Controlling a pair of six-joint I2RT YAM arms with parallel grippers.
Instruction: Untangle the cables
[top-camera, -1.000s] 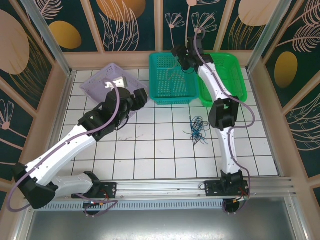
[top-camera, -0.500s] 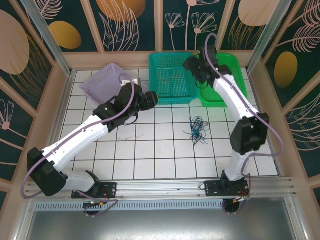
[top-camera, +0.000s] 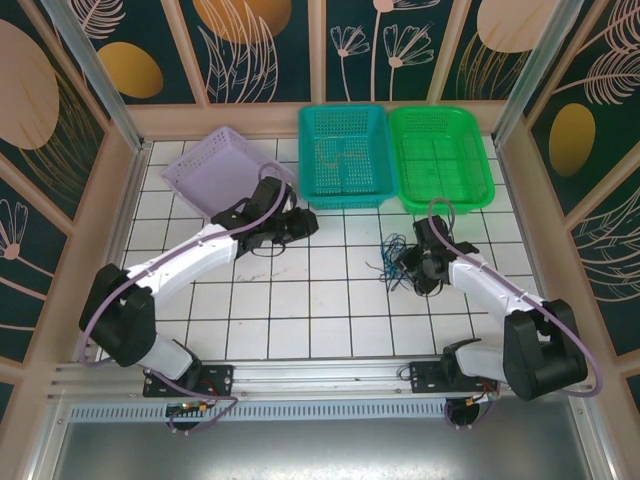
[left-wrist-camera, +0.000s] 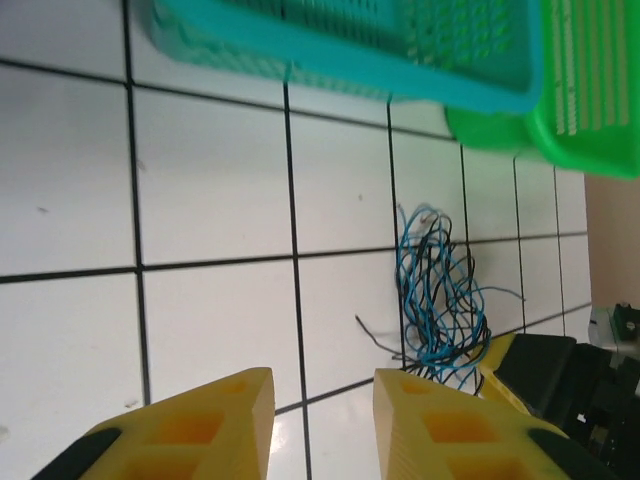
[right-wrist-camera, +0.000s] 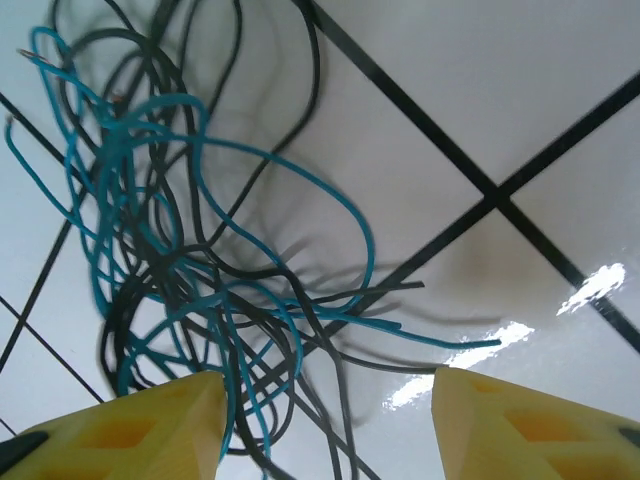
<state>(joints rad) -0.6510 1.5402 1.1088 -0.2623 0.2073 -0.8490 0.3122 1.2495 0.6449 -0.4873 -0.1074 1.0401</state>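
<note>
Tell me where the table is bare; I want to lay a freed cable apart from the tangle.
Widest bare tiles lie between the left arm, the right arm and the near rail. A narrower strip separates the left gripper from the cables. Crowded: around the cables, where the right gripper sits, and by the baskets.

Your left end effector (left-wrist-camera: 320, 388) is partly open over the tiled bench (left-wrist-camera: 210, 180). Tangled blue and black cables (left-wrist-camera: 440, 290) lie ahead, apart from the teal basket (left-wrist-camera: 400, 60).
</note>
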